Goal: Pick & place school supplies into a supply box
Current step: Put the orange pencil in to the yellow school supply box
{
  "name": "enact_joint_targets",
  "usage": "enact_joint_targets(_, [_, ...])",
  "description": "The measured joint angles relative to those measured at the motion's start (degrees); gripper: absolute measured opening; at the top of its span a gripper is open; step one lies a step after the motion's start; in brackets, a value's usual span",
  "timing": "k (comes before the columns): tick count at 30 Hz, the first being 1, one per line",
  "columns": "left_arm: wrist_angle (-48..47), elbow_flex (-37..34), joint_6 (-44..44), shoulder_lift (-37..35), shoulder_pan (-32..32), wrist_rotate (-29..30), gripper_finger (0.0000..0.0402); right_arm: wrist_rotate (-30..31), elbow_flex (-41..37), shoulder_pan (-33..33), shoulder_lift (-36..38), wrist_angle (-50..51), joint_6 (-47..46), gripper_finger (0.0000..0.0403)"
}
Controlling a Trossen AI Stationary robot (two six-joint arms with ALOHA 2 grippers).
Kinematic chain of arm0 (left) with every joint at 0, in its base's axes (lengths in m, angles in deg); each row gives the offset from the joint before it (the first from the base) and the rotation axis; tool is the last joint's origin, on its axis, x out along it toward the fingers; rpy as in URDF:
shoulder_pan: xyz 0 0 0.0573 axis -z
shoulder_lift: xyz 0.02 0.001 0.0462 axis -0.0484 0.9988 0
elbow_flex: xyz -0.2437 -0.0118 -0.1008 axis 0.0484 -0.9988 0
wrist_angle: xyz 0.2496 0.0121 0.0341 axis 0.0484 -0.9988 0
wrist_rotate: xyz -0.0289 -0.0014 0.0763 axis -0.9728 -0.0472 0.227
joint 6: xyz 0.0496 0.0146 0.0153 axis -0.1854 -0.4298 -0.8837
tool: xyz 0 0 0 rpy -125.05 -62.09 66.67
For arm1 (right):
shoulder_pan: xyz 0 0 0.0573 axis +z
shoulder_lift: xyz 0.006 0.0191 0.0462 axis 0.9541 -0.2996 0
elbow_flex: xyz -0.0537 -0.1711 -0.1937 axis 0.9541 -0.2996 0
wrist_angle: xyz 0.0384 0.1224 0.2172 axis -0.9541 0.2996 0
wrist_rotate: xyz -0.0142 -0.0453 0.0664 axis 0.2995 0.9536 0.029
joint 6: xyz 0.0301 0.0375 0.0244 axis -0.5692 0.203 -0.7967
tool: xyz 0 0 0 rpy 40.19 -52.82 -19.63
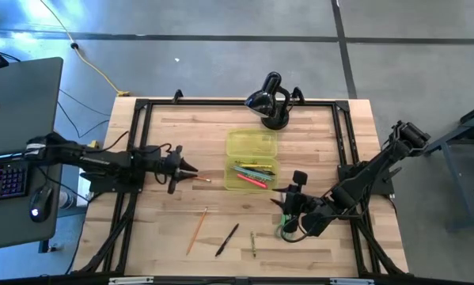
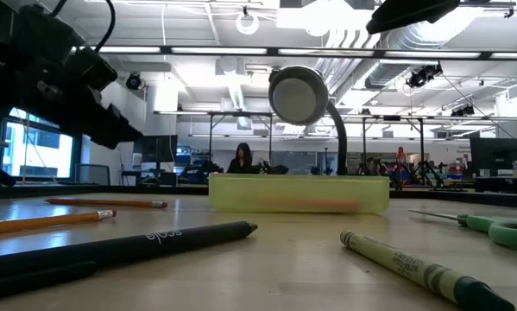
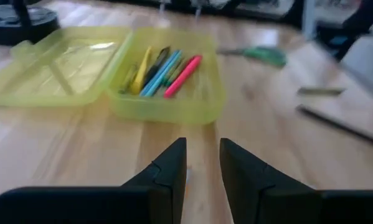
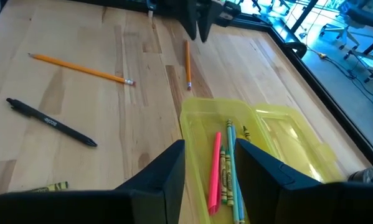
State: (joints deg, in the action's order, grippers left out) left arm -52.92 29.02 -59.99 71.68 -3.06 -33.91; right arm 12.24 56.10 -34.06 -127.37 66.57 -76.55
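The yellow-green supply box (image 1: 230, 176) lies open at mid-table, its lid flat toward the far edge. Pink, blue, yellow and green pens (image 3: 167, 71) lie in its tray. My left gripper (image 1: 192, 169) is open and hovers left of the box, over the end of a wood-coloured pencil (image 4: 187, 65) lying flat. My right gripper (image 4: 209, 165) is open and empty, just near-right of the box (image 4: 195, 124). An orange pencil (image 1: 197, 229), a black pen (image 1: 227, 239), a crayon (image 1: 253, 244) and the green-handled scissors (image 1: 288, 229) lie on the near half of the table.
A black domed lamp (image 1: 270, 101) stands just beyond the box's lid at the far edge. A black frame (image 1: 142, 119) runs around the tabletop. A laptop and keyboard (image 1: 7, 134) sit off the table's left side. Bare wood shows between the left gripper and the near items.
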Motion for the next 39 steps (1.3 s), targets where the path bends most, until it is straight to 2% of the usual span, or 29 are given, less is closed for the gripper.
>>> enact_joint_targets(5, [-2.2,0.0,-0.7,3.6,0.2,4.2,0.0127,-1.0,0.0,0.0,0.0,-0.6,0.0,0.0117])
enact_joint_targets(12, [1.5,0.0,0.0,10.1,0.3,0.9,0.0127,-1.4,0.0,0.0,0.0,-0.5,0.0,0.0117])
enact_joint_targets(28, [17.3,0.0,-0.8,26.0,0.3,1.1,0.0127,-1.6,0.0,0.0,0.0,-0.5,0.0,0.0117])
enact_joint_targets(39, [23.5,0.2,-2.9,34.6,0.3,1.3,0.0127,-1.6,0.0,0.0,0.0,-0.5,0.0,0.0117])
